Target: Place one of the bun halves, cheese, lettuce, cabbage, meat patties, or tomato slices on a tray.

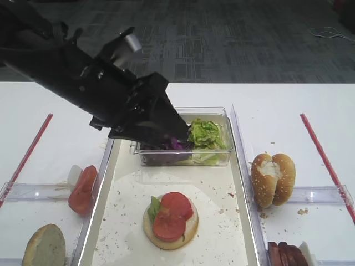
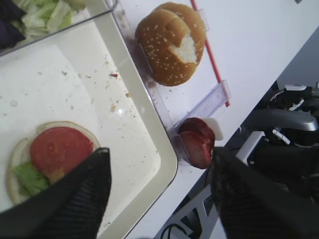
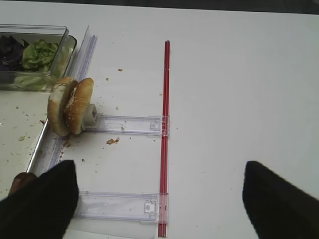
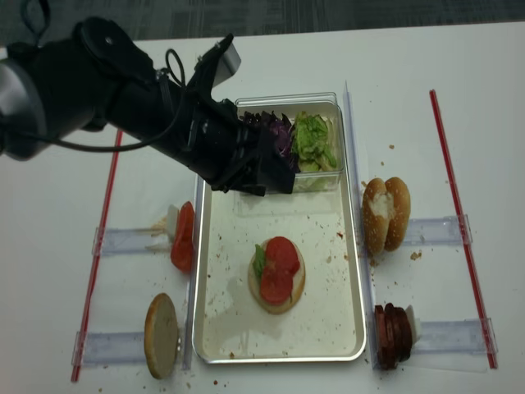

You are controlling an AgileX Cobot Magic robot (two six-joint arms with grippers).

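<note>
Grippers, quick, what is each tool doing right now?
Left tool: open, holding nothing visible, fingers over the clear plastic box of dark purple shredded cabbage.
Right tool: open, empty, above the white table.

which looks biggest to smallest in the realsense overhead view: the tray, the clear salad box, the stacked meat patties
1. tray
2. clear salad box, though the left arm hides part of it
3. meat patties

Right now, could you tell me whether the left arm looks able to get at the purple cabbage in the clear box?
Probably yes: the left gripper hangs right over the cabbage, and the clear box has no lid.
</note>
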